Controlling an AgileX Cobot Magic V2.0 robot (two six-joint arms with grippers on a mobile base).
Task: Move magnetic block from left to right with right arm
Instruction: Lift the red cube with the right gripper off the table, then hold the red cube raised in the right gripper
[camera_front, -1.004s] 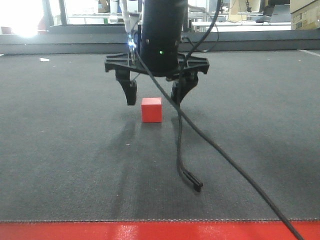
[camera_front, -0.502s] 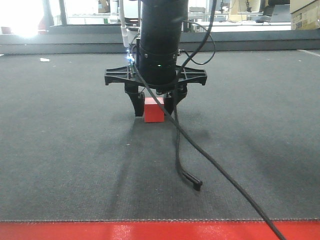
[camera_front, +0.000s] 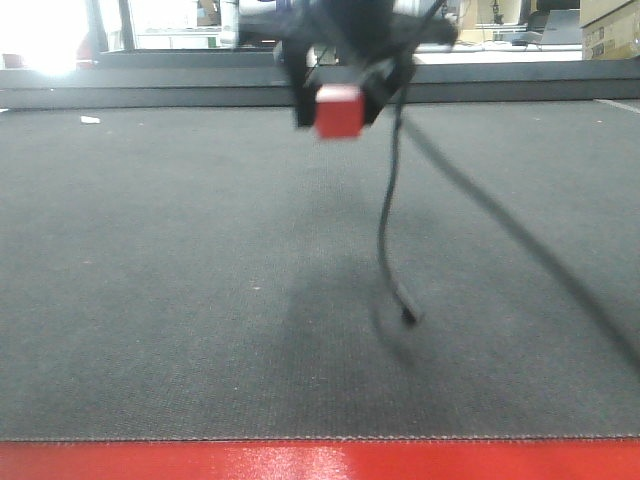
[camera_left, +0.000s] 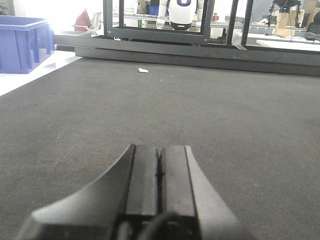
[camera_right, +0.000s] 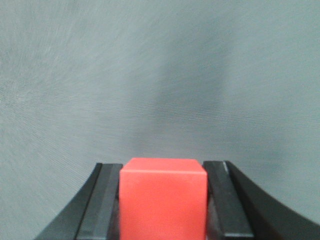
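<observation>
The red magnetic block (camera_front: 338, 111) hangs high above the dark mat, held between the jaws of my right gripper (camera_front: 338, 105), which is blurred near the top of the front view. In the right wrist view the magnetic block (camera_right: 163, 197) fills the gap of the right gripper (camera_right: 163, 172), a black jaw pressed on each side. My left gripper (camera_left: 160, 155) shows only in its own wrist view, high over the mat, its two pads pressed together with nothing between them.
A black cable (camera_front: 392, 240) dangles from the right arm, its plug end just above the mat. A red strip (camera_front: 320, 460) edges the mat at the front. A blue crate (camera_left: 22, 42) stands far left beyond the mat, and a small white scrap (camera_left: 143, 70) lies near the back edge.
My right gripper closed on the magnetic block on the mat, then rose with it and shifted slightly right. The hanging cable lifted along with the arm.
</observation>
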